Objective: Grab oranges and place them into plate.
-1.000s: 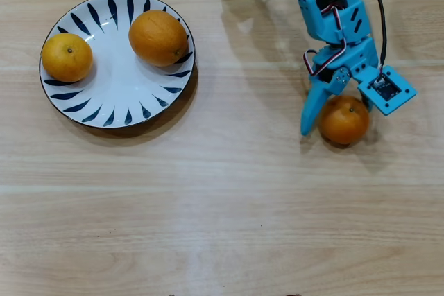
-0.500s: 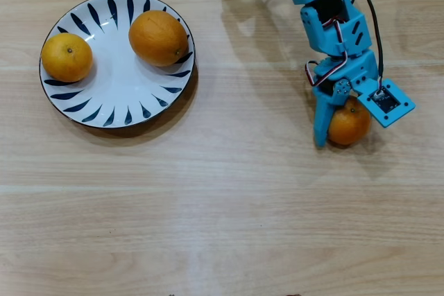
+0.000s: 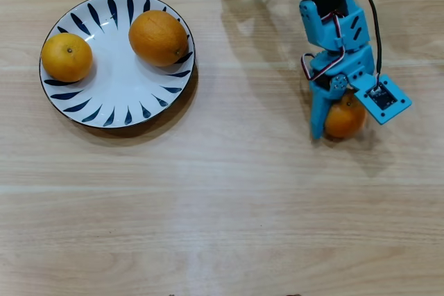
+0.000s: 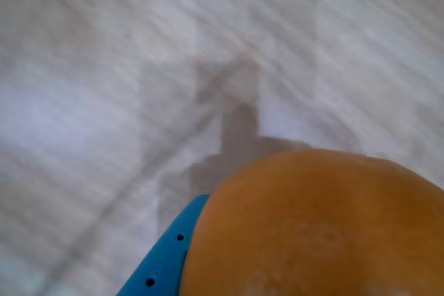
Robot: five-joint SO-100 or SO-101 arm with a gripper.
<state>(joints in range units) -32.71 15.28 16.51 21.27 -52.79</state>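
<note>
— So where's the third orange [image 3: 343, 120]?
— On the bare wooden table [image 3: 229, 192], well to the right of the plate [image 3: 118, 91] in the overhead view, sitting between the blue fingers. The gripper [image 3: 335, 124] is closed down around it; the wrist view shows the fruit [image 4: 319, 227] filling the lower right, pressed against a blue finger [image 4: 163, 258].
— And the others?
— The larger orange [image 3: 159, 37] and a smaller one [image 3: 66, 57] already lie on the plate, apart from each other.
— Which step is this, then?
— The grasp of the last fruit, I'd say. Next it needs lifting clear and carrying left, to be dropped into the open white middle without knocking the two already there.
</note>
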